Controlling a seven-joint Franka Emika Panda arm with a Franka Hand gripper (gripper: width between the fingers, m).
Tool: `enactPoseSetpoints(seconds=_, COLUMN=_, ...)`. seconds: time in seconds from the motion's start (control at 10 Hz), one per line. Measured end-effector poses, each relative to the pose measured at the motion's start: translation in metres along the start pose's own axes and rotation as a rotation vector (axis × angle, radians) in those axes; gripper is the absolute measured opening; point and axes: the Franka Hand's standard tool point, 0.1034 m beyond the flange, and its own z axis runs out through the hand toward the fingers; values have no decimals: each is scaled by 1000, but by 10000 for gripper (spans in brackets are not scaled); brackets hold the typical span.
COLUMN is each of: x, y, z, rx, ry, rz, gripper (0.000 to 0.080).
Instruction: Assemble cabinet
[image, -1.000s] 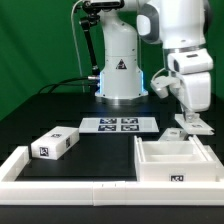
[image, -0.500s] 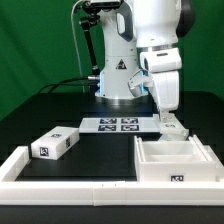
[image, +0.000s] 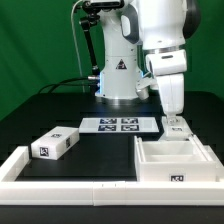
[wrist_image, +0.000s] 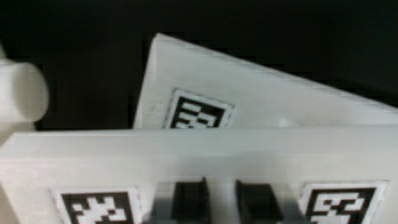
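gripper (image: 177, 124) at the far wall of the cabinet (image: 155, 172), seemingly the step of bringing the white panel to it; clenched; next, lower squarely

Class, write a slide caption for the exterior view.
Gripper low by the cabinet shell; drawer block apart at the exterior view's left.

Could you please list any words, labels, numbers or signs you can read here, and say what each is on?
No words or numbers can be read.
Black warning triangle on the robot base: symbol too small to read.
Square tags on the marker board, drawer block and cabinet: patterns, no text.
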Motion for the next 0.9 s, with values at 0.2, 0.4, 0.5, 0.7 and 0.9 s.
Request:
enactPoseSetpoints(seconds=0.2, x=-5, y=3, z=0, rx=-5, ry=1, rz=-14, gripper=69)
enactPoseSetpoints(seconds=0.4, x=-5, y=2, z=0, rx=-3, ry=1, rz=-7, gripper=69)
enactPoseSetpoints(seconds=0.5, x=-5, y=3, z=0, rx=-3, ry=0, rz=-7, gripper=69)
enactPoseSetpoints(seconds=0.7, x=-5, y=10, z=-3, rx=-6, ry=-1, rz=-5, gripper=69)
enactPoseSetpoints(seconds=0.9, x=-4, y=13, z=1, rx=-2, ry=5, rz=-5, gripper=69)
